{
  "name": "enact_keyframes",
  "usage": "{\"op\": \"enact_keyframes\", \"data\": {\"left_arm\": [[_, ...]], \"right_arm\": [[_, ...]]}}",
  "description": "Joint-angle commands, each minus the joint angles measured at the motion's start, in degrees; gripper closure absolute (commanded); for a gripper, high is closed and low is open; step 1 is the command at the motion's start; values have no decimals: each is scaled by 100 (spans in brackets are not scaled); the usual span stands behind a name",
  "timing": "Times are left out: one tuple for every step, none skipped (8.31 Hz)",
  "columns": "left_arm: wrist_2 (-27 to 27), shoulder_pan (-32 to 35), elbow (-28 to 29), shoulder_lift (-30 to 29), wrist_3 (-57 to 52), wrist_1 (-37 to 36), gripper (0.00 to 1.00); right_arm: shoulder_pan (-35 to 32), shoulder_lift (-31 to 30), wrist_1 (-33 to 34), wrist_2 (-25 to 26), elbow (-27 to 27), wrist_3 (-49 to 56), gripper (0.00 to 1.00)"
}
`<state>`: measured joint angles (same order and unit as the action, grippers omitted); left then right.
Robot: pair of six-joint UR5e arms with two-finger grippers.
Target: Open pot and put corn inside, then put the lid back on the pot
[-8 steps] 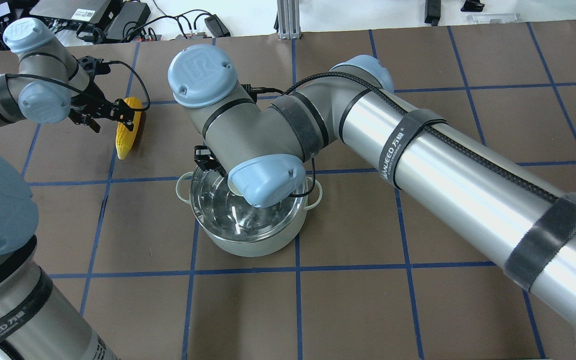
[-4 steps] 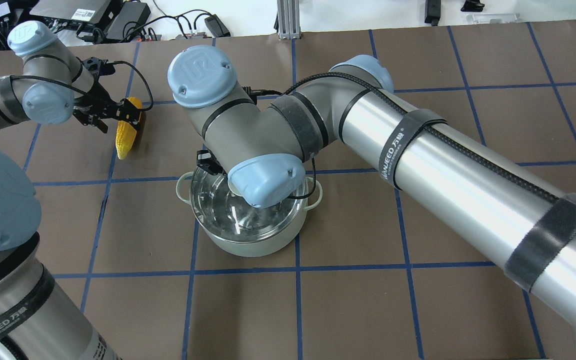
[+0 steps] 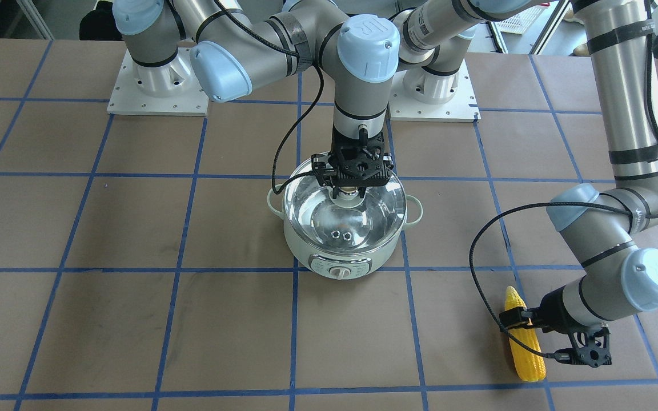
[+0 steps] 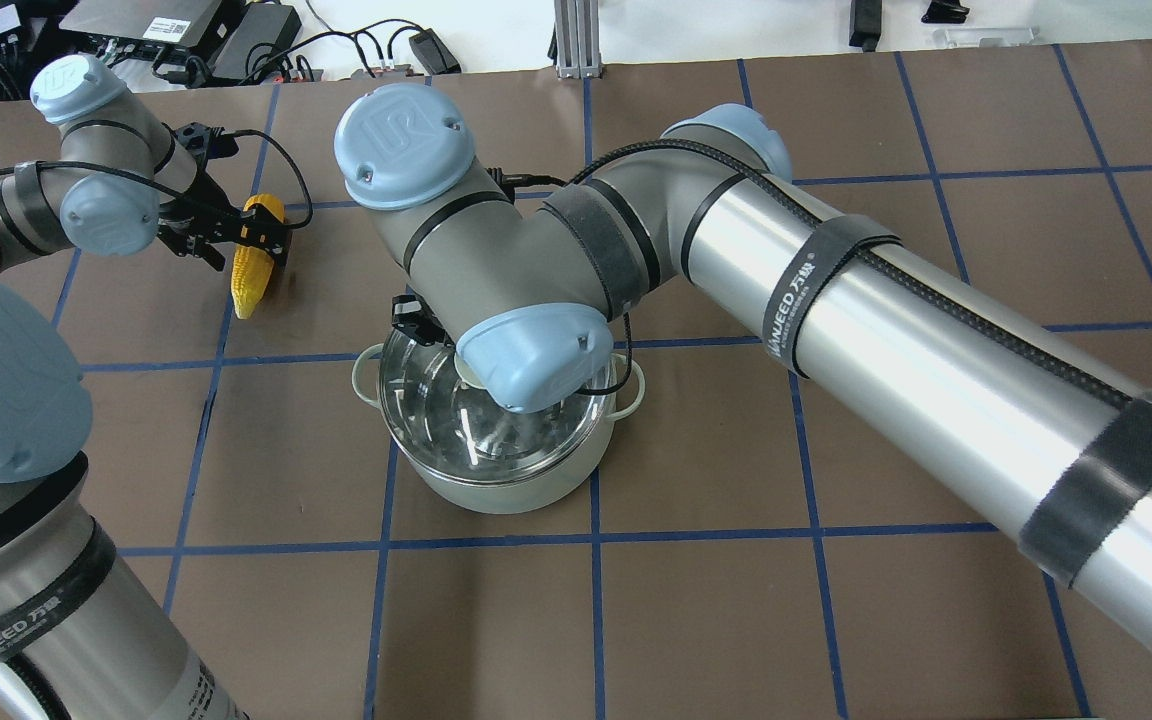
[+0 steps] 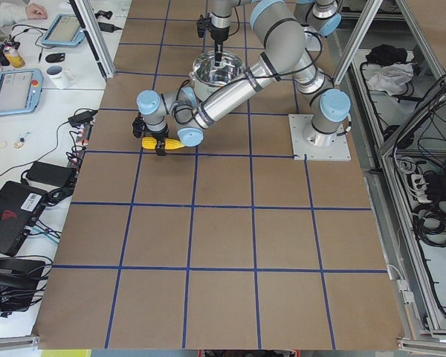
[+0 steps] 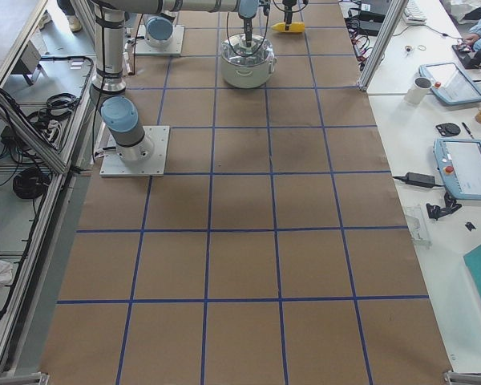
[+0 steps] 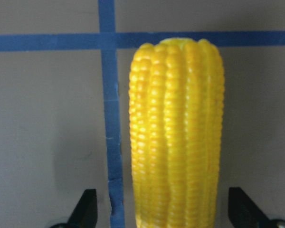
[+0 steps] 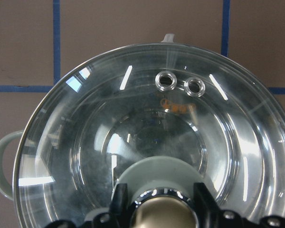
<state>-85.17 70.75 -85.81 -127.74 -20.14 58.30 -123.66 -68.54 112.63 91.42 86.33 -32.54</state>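
Note:
The mint-green pot (image 3: 340,265) stands mid-table with the clear glass lid (image 3: 363,222) on it or just above it; I cannot tell which. My right gripper (image 3: 353,191) comes straight down and is shut on the lid's knob; the right wrist view shows its fingers (image 8: 118,199) on both sides of the knob over the lid (image 8: 180,118). The yellow corn (image 3: 526,348) lies on the table to the robot's left. My left gripper (image 3: 526,337) is open and straddles the corn (image 7: 175,142), with gaps on both sides. The overhead view shows the corn (image 4: 248,275) and the pot (image 4: 496,490).
The right arm's big forearm (image 4: 936,380) stretches over the table's right half. Cables and electronics (image 4: 236,40) lie beyond the far edge. The brown table has blue grid tape (image 4: 596,540). The two arm bases (image 3: 157,85) stand at the robot's side.
My left gripper has moved a little further over the corn's thick end. The right wrist has hardly moved over the pot. The corn has not moved.

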Motion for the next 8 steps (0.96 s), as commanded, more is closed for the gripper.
{"op": "enact_keyframes", "data": {"left_arm": [[305,0,3,-32,62,-126,87],[343,0,3,20,62,-65,100],[317,8,3,73,88,-38,100],[291,9,3,126,106,-38,100],[212,35,3,274,106,-29,100],[46,96,3,502,106,14,100],[-173,236,3,870,115,354,100],[-201,385,3,1239,289,697,100]], "right_arm": [[114,-299,-91,8,-46,55,67],[253,-448,-327,8,-55,90,67],[559,-763,-677,8,-55,386,67],[1050,-1114,-1046,-1,-55,850,67],[1550,-1492,-1442,-140,-55,1229,67],[1999,-1826,-1811,-168,-64,1789,67],[2482,-2134,-2224,-177,-64,2334,66],[2957,-2381,-2567,-168,-64,2905,66]]}}
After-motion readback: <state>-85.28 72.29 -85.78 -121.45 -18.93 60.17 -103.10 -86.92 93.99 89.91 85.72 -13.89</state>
